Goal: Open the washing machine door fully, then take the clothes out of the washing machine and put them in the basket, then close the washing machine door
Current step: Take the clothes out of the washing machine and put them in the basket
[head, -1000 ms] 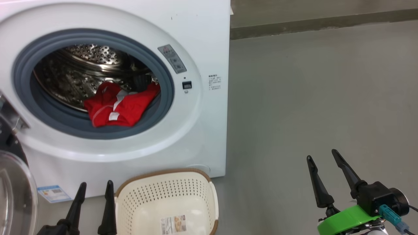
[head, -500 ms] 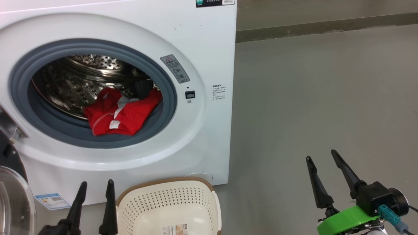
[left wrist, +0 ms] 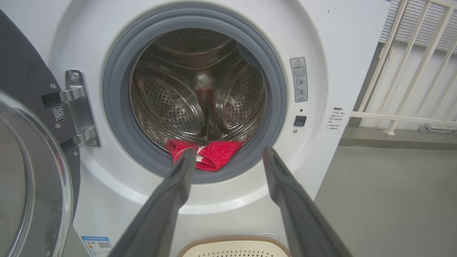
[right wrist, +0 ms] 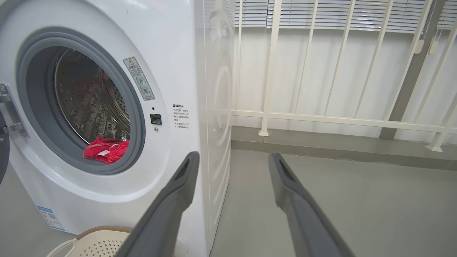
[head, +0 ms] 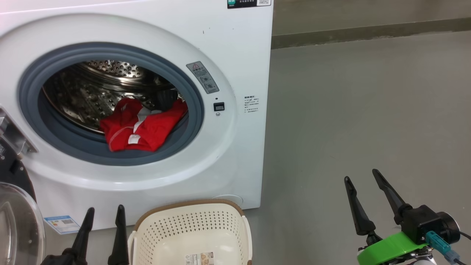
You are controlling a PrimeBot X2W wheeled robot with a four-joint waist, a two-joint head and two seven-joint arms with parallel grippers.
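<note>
The left gripper (head: 105,209) at 7 o'clock and the right gripper (head: 361,175) at 4 o'clock both gape wide, empty. The clothes (head: 141,125) lie at 6 o'clock inside the washing machine (head: 239,55). Its door (head: 18,221) hangs open at 8 o'clock, and the basket (head: 191,202) sits below at 6.

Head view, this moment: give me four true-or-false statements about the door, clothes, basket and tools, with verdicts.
1. The washing machine door stands open. True.
2. The red clothes lie in the basket. False: they lie in the drum.
3. The left tool is shut on the clothes. False: it is open and holds nothing.
4. The basket stands on the floor in front of the washing machine. True.
</note>
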